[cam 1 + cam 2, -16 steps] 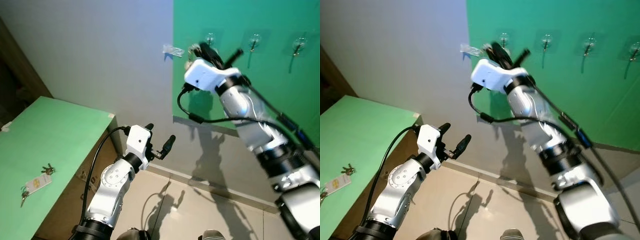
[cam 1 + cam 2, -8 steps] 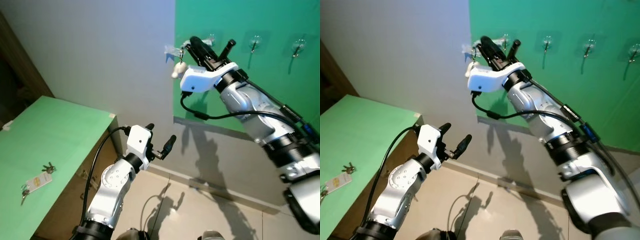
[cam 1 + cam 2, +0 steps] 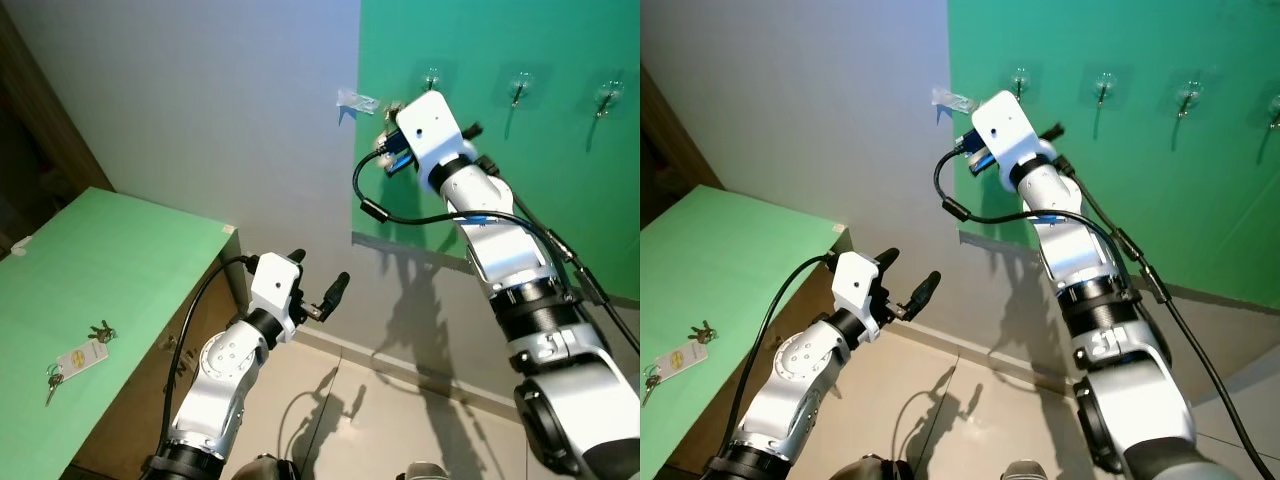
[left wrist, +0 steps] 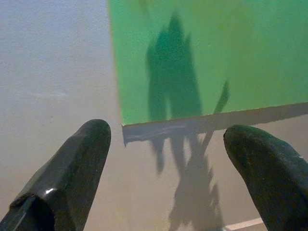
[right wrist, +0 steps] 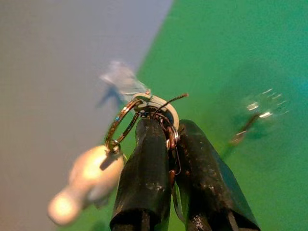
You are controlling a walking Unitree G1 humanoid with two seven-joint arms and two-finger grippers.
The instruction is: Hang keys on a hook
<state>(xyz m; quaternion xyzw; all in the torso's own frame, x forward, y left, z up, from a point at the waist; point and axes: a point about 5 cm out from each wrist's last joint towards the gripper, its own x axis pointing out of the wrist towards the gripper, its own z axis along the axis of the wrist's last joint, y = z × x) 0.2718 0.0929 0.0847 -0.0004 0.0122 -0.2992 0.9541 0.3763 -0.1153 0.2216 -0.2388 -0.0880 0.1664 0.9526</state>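
Right wrist view gives you the clearest read: right pincer (image 5: 168,139) is clenched on a key ring (image 5: 126,120), fingers pressed together with the ring and a bit of wire poking out past the tips. A pale, rounded charm (image 5: 86,180) dangles from the ring, blurred. Just beyond the tips you see a clear hook (image 5: 252,118) stuck on the green wall panel (image 5: 269,48), and a strip of clear tape at the panel's left edge — ring is near both, touching neither.

From the left eye view, the right arm (image 3: 500,250) is raised high, wrist close to the panel's left edge, between the clear tape (image 3: 357,99) and the first hook of the row on the green (image 3: 432,77). Two more hooks (image 3: 519,84) sit further right along that row.

Left pincer (image 3: 318,290) is released, fingers spread wide, held low in front of the wall — nothing between them.

Another bunch of keys (image 3: 100,332) with a white tag (image 3: 82,354) lies on the green counter (image 3: 120,260) at far left, well apart from both arms.
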